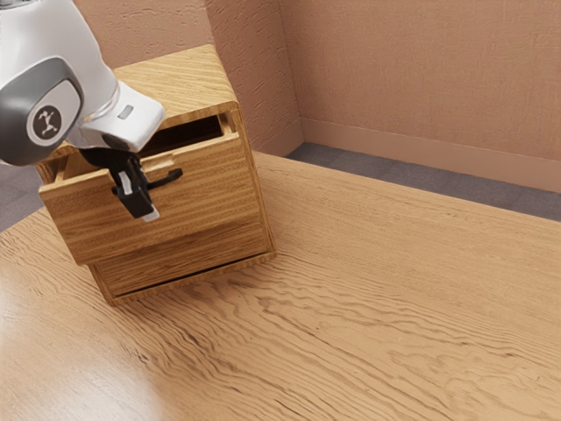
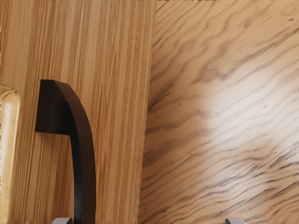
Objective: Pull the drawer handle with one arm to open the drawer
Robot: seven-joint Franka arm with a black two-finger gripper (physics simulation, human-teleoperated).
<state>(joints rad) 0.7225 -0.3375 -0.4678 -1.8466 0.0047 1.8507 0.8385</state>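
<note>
1. Foreground: the wood-grain table [image 1: 377, 333] runs broad and glossy toward the exterior view's right, with a pale sheen along its near edge.
2. On the table, toward the exterior view's left, sits a small wooden cabinet [image 1: 188, 79] with two drawers stacked one above the other.
3. The lower drawer [image 1: 193, 250] sits flush in the cabinet's face.
4. The upper drawer [image 1: 206, 189] stands partly out of the cabinet. Its front juts forward of the lower one, and a dark gap shows behind its top edge.
5. The black drawer handle [image 1: 168, 178], a curved bar, is fixed to the upper drawer's front.
6. My end effector [image 1: 138, 200] hangs at that handle, reaching down over the drawer's top edge from my white and grey arm at the exterior view's upper left.
7. My fingers are spread. In the wrist view one fingertip [image 2: 63, 220] sits just beside the bar and the other stands well apart over the table, so the handle lies between them, close against one side.
8. Behind the table lies a strip of grey floor [image 1: 456, 180].
9. Farthest back rise the reddish-brown walls [image 1: 421, 61], with a pale skirting board [image 1: 438, 151] along their foot.
</note>
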